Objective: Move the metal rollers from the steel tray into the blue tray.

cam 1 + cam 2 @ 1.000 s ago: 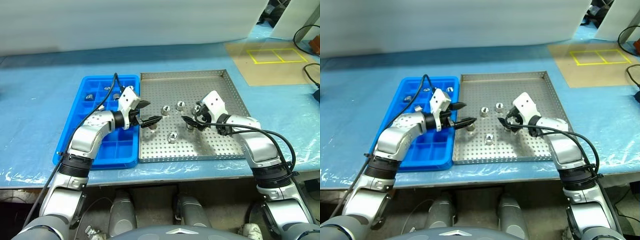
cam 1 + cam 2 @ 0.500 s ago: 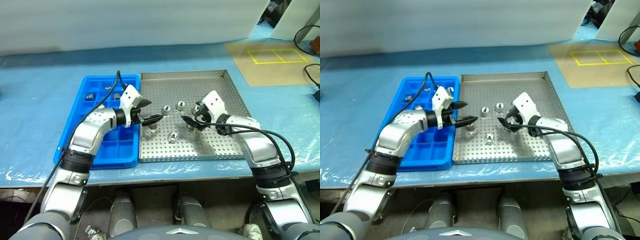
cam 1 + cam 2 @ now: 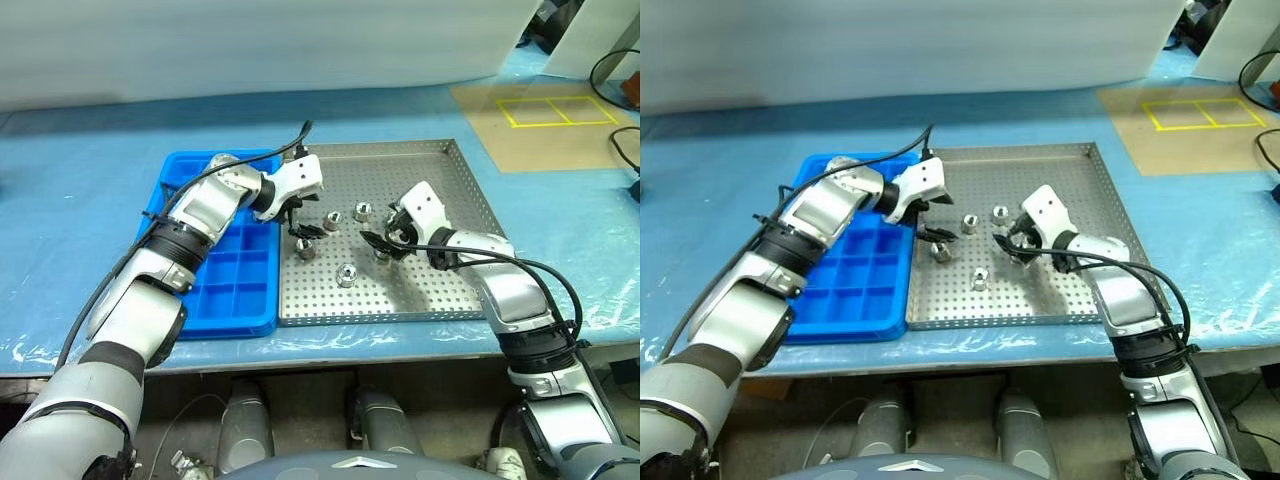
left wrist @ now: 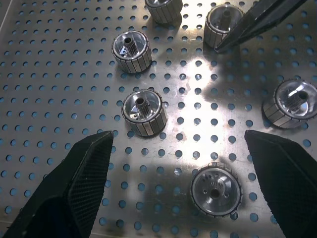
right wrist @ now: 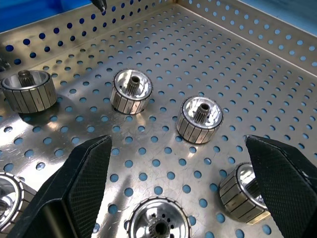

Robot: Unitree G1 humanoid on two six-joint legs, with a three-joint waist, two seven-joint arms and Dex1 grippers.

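Since the earlier frame, the left gripper (image 3: 303, 221) has swung from the blue tray's right edge to a slanting downward pose over the left part of the steel tray (image 3: 440, 290); the right gripper (image 3: 385, 238) is unchanged. Both grippers stand wide, holding nothing.

Left gripper: centre of the frame, fingers (image 4: 81, 173) spread above the perforated floor, hanging over a roller (image 3: 306, 247).

Right gripper: just right of centre, low over the tray with rollers around its tips.

Rollers (image 3: 345, 274): at least five lie loose mid-tray, mutually apart, including ones at (image 3: 330, 220) and (image 3: 362, 211).

Blue tray (image 3: 235, 300): left of centre, touching the steel tray's left rim. Whether its upper compartments hold anything cannot be told; the arm covers them.
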